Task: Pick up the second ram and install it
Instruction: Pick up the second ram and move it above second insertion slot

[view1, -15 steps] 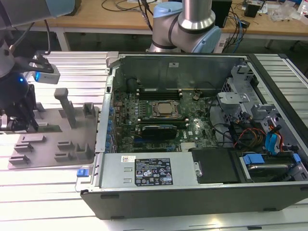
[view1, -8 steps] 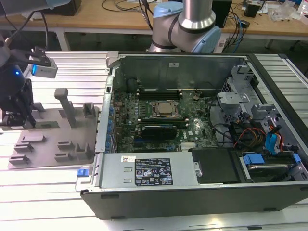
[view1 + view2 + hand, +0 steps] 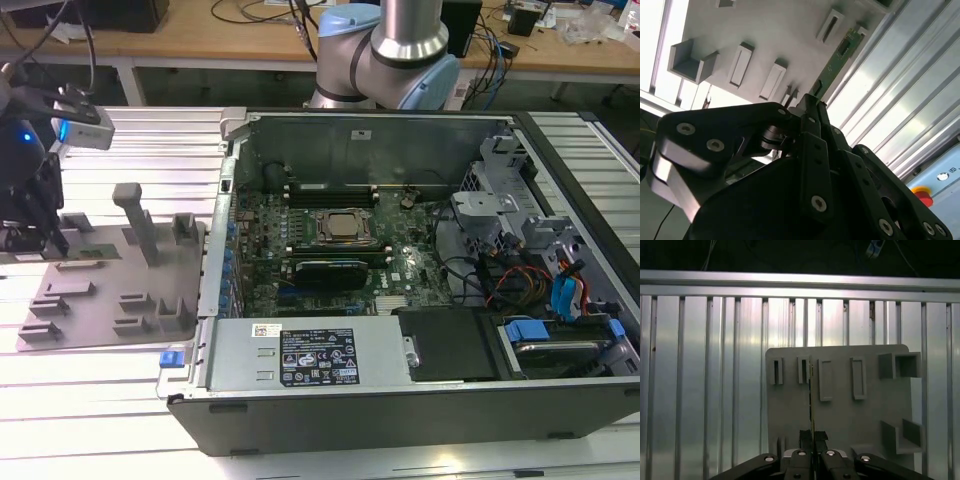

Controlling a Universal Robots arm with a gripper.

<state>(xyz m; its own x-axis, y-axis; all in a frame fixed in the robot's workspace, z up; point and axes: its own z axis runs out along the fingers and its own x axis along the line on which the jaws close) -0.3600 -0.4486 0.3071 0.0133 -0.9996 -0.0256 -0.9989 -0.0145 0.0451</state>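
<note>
The exterior view gives me the wider scene: the open computer case [image 3: 400, 200] with its motherboard [image 3: 330, 250], and my claw [image 3: 22, 230] at the gray holder plate [image 3: 120, 300], to the exterior view's left of the case. The wrist views bring me in close. The second ram [image 3: 837, 57] is a thin green stick with small dark chips, held on edge above the plate's slotted blocks. The first wrist view catches it edge-on. The claw is clenched on its middle, and the rest runs out to both sides above the plate.
</note>
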